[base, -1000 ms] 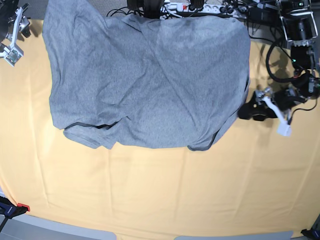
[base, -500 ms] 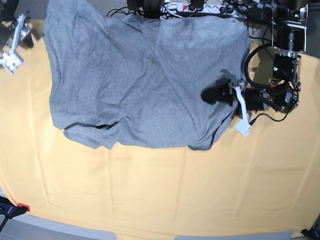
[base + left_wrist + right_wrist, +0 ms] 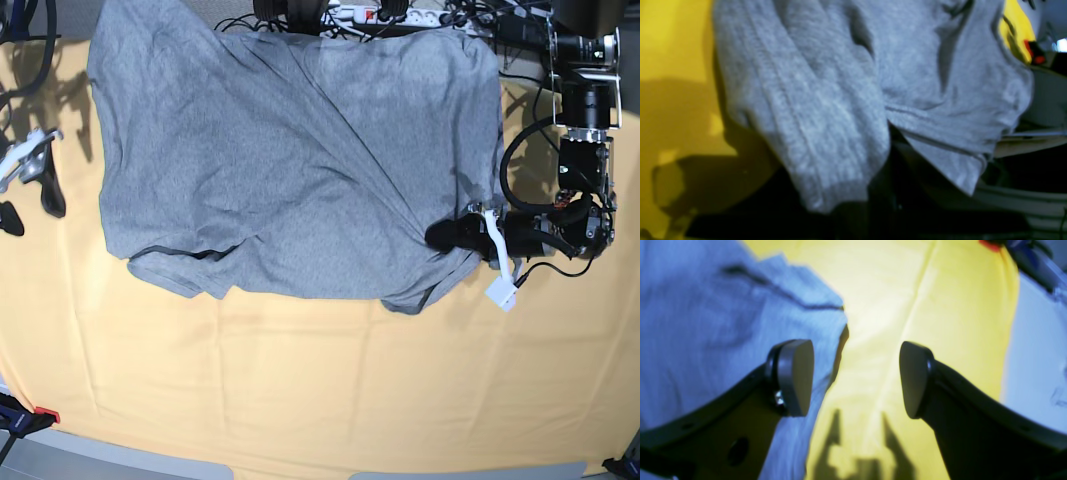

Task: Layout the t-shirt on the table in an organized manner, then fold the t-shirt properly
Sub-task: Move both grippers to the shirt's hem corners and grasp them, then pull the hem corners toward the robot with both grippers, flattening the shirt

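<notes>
On the wide surface (image 3: 320, 400) covered in pale yellow-orange cloth lies the heather-grey short-sleeved cotton t-shirt (image 3: 290, 160), spread but rumpled, its upper edge running off the far side of the surface among dark cables (image 3: 400, 15). At the shirt's side edge nearest the left arm, the left hand (image 3: 450, 235) is clenched on a bunch of the grey fabric; creases fan out from that pinch, and the left wrist view shows cloth gathered between the jaws. Off the shirt's opposite side edge, the right hand (image 3: 857, 378) hangs released, jaws wide apart with nothing between them, one pad over the shirt's edge and the other over bare yellow cloth.

To lay the shirt out well, the left hand should probably draw its pinch outward and toward the near edge of the surface, low and slow, so the fabric flattens rather than bunches. Matching that grip with the right hand on its own side would likely keep the shirt square.
</notes>
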You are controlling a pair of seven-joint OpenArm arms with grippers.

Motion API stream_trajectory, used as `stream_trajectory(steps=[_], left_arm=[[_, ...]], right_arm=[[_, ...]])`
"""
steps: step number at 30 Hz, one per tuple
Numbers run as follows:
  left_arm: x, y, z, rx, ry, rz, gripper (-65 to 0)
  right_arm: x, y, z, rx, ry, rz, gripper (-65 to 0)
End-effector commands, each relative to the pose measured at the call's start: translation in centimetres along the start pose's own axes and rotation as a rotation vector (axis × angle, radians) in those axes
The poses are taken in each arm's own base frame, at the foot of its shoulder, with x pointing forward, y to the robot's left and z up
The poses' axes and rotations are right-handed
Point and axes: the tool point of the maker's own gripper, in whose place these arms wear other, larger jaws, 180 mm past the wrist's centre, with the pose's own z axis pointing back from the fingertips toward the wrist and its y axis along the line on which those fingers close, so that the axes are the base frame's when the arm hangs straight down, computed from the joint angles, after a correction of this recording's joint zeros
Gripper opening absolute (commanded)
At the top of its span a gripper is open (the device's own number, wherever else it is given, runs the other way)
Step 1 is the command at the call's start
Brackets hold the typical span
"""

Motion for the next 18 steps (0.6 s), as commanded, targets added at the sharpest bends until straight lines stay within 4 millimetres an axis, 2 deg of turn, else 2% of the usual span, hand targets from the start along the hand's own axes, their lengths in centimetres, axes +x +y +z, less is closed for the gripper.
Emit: stream_trajectory(steps=[1, 6, 12, 18], left_arm=[[2.1, -0.3, 1.0, -0.008, -0.051, -0.035, -65.0], [2.0, -0.5, 1.0, -0.019, -0.042, -0.033, -65.0], [1.9, -0.5, 1.0, -0.02, -0.04, -0.033, -65.0], [1.9, -0.5, 1.0, -0.019, -0.035, -0.033, -65.0]], right_arm=[[1.2, -0.8, -0.2, 0.004, -0.055, -0.026, -23.2], [-0.4, -2.2, -4.4, 0.095, -0.047, -0.216, -23.2], [-2.7, -0.7, -9.8, 0.253, 0.065, -0.368, -23.3], [-3.7, -0.8, -13.2, 0.302, 0.118, -0.462, -23.5]])
